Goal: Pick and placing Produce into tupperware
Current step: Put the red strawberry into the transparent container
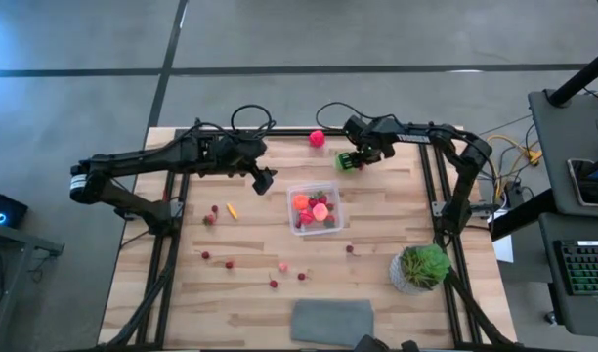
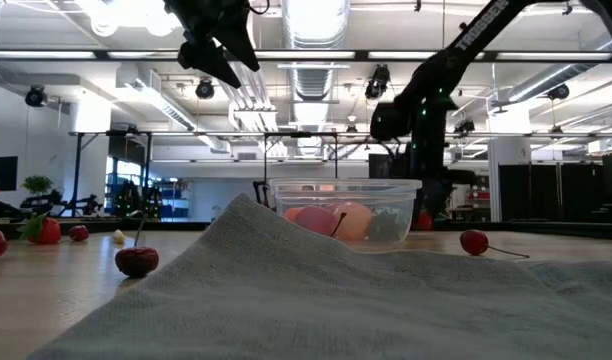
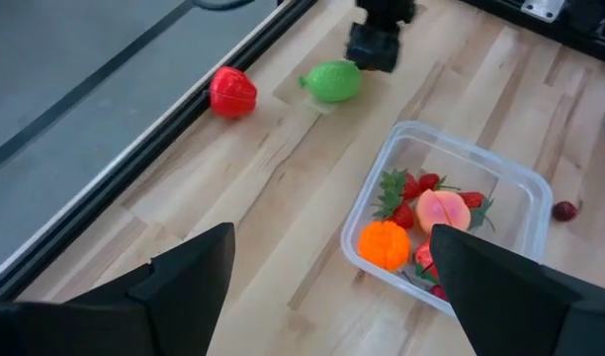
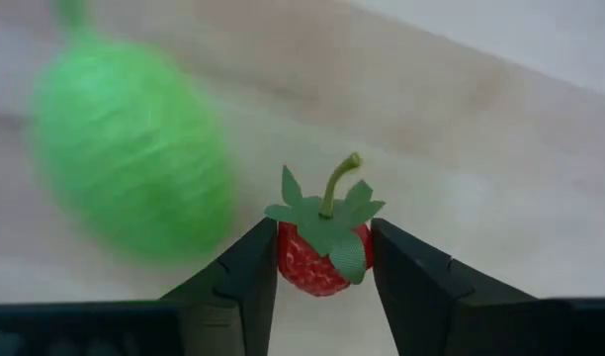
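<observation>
The clear square tupperware (image 1: 317, 207) holds an orange piece (image 3: 384, 244), a peach (image 3: 444, 210) and leafy strawberries, and sits on the wooden table (image 1: 182, 293) between the two grippers, with small cherries (image 1: 229, 263), a grey cloth (image 1: 332, 322) and a potted plant (image 1: 420, 267) nearer the table's front edge. The right gripper (image 4: 322, 259) pinches a toy strawberry (image 4: 320, 255) between its jaws, stem and green leaves pointing up away from the fingers, with a green rounded fruit (image 4: 129, 153) just beside the jaws, its long axis slanting away from them. The left gripper (image 3: 327, 272) hangs above the table with jaws spread wide, the tub just ahead of them, against a room of ceiling ducts and lights.
</observation>
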